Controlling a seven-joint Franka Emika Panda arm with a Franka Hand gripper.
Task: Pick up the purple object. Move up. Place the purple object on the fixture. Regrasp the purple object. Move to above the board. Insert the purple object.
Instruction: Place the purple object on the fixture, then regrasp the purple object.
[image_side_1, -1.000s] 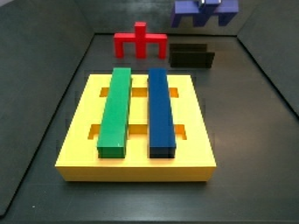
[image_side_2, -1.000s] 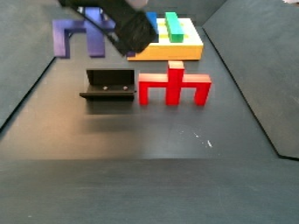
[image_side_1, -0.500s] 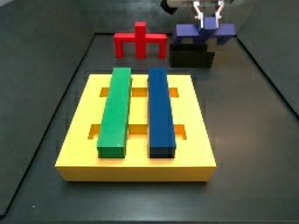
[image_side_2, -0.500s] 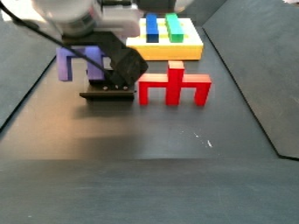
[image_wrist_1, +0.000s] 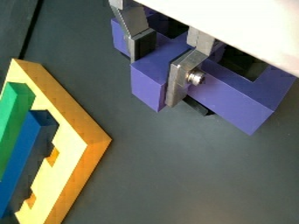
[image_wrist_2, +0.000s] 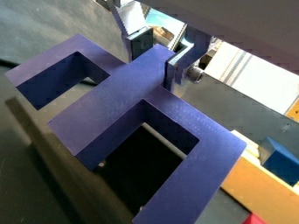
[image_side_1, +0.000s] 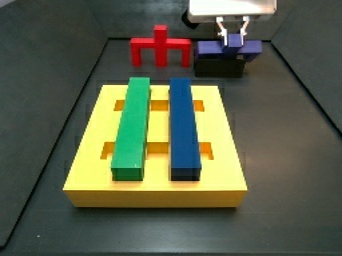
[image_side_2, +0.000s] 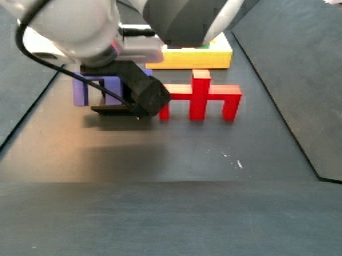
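The purple object (image_side_1: 223, 47) is a forked block that rests on the dark fixture (image_side_1: 221, 66) at the far right of the floor. My gripper (image_side_1: 235, 39) stands over it, shut on its middle stem. In both wrist views the silver fingers (image_wrist_1: 184, 75) (image_wrist_2: 181, 66) press the stem of the purple object (image_wrist_1: 216, 98) (image_wrist_2: 135, 96) from both sides. In a side view my arm hides most of the purple object (image_side_2: 82, 92) and of the fixture (image_side_2: 120, 109).
A red forked piece (image_side_1: 162, 46) (image_side_2: 201, 98) stands beside the fixture. The yellow board (image_side_1: 94, 150) (image_wrist_1: 70, 122) carries a green bar (image_side_1: 131, 128) and a blue bar (image_side_1: 183, 128). Dark walls edge the floor.
My gripper has come down with the purple object from above the floor onto the fixture. The other pieces have not moved.
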